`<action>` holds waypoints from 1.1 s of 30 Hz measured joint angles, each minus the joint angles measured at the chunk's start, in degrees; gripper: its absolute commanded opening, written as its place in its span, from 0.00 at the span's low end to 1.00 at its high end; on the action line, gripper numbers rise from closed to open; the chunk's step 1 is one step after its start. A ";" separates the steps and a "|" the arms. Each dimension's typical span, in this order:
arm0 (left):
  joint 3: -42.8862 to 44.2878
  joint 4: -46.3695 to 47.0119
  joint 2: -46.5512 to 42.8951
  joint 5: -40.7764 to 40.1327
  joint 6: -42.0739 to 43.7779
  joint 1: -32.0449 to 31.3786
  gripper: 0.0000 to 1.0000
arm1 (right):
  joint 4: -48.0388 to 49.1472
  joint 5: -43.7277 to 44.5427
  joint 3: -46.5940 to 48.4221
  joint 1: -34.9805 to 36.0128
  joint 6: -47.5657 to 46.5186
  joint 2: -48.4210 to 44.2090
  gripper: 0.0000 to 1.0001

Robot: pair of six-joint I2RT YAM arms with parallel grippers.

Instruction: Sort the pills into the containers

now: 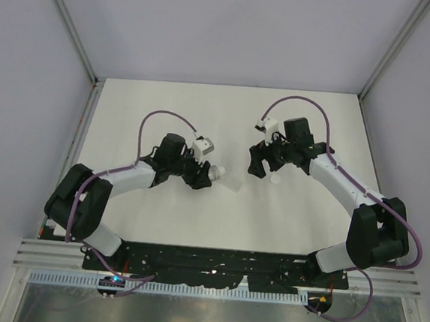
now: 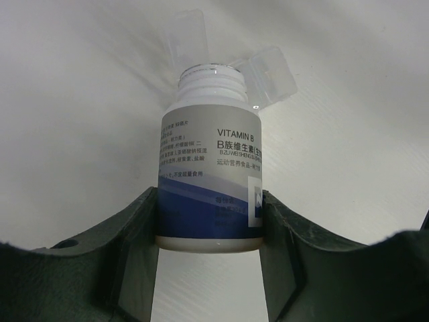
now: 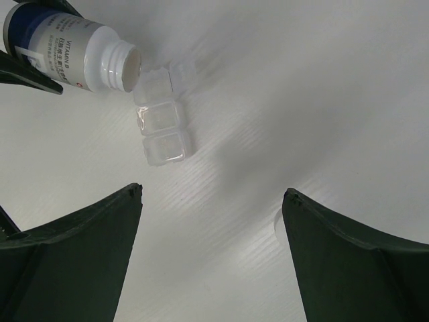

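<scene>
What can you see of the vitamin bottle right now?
The vitamin bottle is white plastic with a grey and blue label reading VITAMIN B. Its cap is off, leaving the threaded neck and mouth open. The left hand grips its lower body near the base, one finger on each side. It is tipped over, its mouth right at one end of the clear compartment box, whose lid at that end stands open. Whether bottle and box touch is unclear, and I can't make out any pills at the mouth.

left arm (image 1: 119,177) and right arm (image 1: 341,183): white link shells, black joints, purple cable (image 1: 166,114) looped over each, white camera block (image 1: 202,145) at wrists; left gripper (image 1: 203,177) and right gripper (image 1: 256,165) matte black
</scene>
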 measured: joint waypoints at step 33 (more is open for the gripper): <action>7.19 -12.26 3.23 -5.84 3.39 -3.58 0.00 | -0.39 -2.78 0.00 -1.90 0.04 0.00 0.89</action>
